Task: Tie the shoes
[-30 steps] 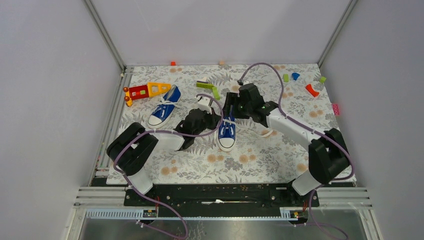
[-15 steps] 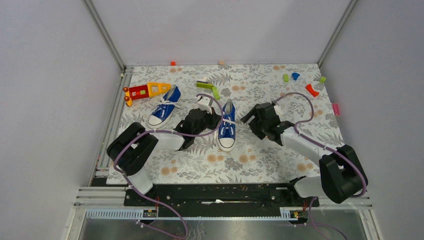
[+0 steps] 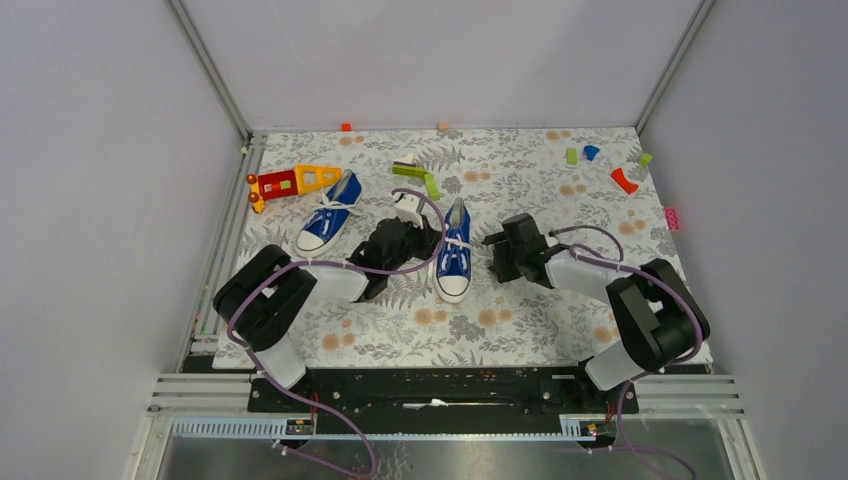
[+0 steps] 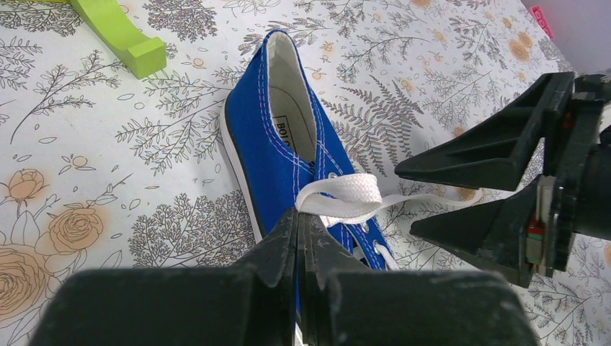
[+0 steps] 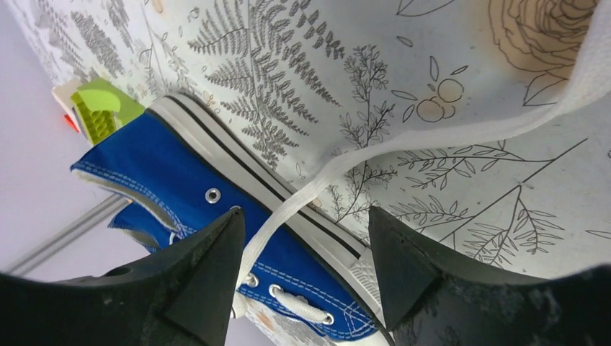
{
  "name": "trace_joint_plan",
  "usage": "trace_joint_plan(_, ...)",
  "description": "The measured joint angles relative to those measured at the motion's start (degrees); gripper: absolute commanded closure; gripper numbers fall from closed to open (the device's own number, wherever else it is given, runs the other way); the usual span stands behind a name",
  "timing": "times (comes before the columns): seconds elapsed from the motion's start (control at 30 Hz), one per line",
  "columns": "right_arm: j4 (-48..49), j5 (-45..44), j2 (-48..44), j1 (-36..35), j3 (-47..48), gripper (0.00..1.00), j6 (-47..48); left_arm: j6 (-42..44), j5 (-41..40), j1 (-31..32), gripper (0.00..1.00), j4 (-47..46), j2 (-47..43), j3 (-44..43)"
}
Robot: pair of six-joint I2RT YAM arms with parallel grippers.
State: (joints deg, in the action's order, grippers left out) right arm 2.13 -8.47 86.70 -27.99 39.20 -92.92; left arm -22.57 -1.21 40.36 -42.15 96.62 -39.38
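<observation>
Two blue sneakers lie on the flowered mat: one in the middle [image 3: 453,256], toe toward me, and one to the left [image 3: 329,216]. My left gripper [image 3: 424,236] is at the left side of the middle shoe [image 4: 288,137]. Its jaws [image 4: 297,216] are shut on a loop of that shoe's white lace [image 4: 340,197]. My right gripper [image 3: 498,256] is open, low beside the shoe's right side [image 5: 216,209]. The other lace end [image 5: 339,173] runs from the eyelets across the mat between its fingers [image 5: 306,225], untouched. That gripper also shows in the left wrist view [image 4: 405,200].
A red-orange-yellow toy [image 3: 290,181] lies at the back left by the left shoe. A green block [image 3: 422,176] lies behind the middle shoe, also in the left wrist view [image 4: 119,32]. Small coloured pieces [image 3: 623,180] lie at the back right, and a pink one [image 3: 671,217] at the right edge.
My right arm swung away from above the middle shoe's heel to the right, then came back low with open jaws beside the shoe's right side. The left arm and shoes stayed put.
</observation>
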Motion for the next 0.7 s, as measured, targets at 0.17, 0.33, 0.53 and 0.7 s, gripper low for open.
trace_joint_plan(0.17,-2.05,-1.01,2.16,0.11,1.88,0.35,-3.08,-0.24,0.28,0.00,1.00,-0.02,0.00,0.00)
trace_joint_plan(0.33,-3.89,-2.49,4.46,0.98,3.96,0.40,-4.35,-0.37,1.25,0.00,1.00,-0.02,0.00,0.00)
trace_joint_plan(0.53,-7.78,-3.50,8.48,1.60,8.26,0.72,-4.17,-0.39,1.25,0.00,1.00,0.02,0.00,0.00)
trace_joint_plan(0.7,-14.62,-4.57,11.54,2.29,12.92,1.00,-0.76,-0.39,1.25,0.00,1.00,0.04,0.24,-0.02)
